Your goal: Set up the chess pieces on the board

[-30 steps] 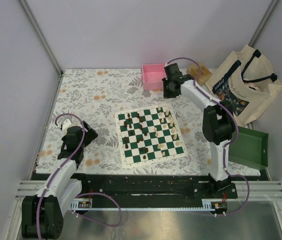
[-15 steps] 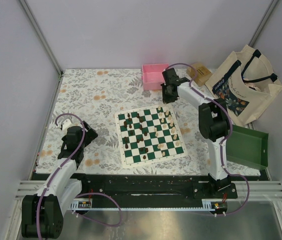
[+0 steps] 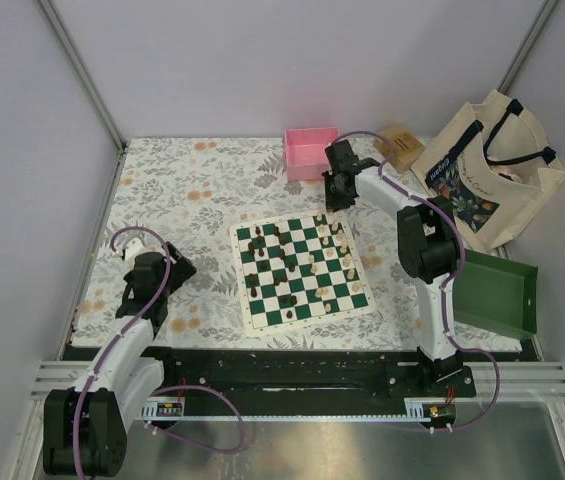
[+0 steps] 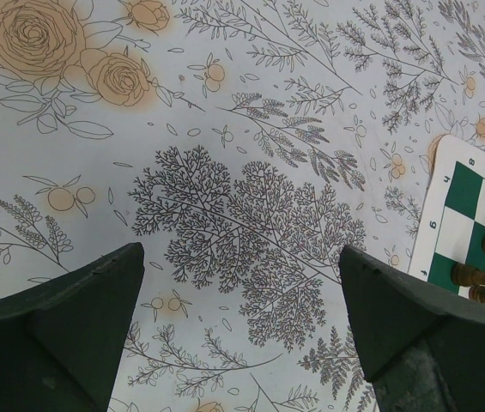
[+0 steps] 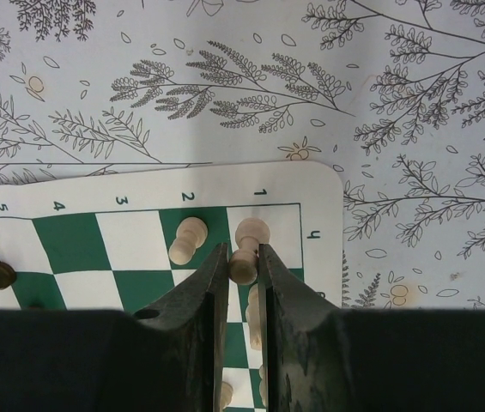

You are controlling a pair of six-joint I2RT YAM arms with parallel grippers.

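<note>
The green and white board lies mid-table with dark and cream chess pieces scattered on it. My right gripper is at the board's far right corner. In the right wrist view the right gripper is shut on a cream pawn whose base is over the white corner square of the board. A second cream pawn stands on the green square beside it. My left gripper is open and empty over the cloth left of the board; its wrist view shows the board's corner with dark pieces.
A pink tray sits behind the board near my right gripper. A brown box and a tote bag are at the back right. A green tray leans at the right edge. Floral cloth covers the table.
My right gripper has moved down over the board's far right corner, carrying the cream pawn. The left arm has not moved.
</note>
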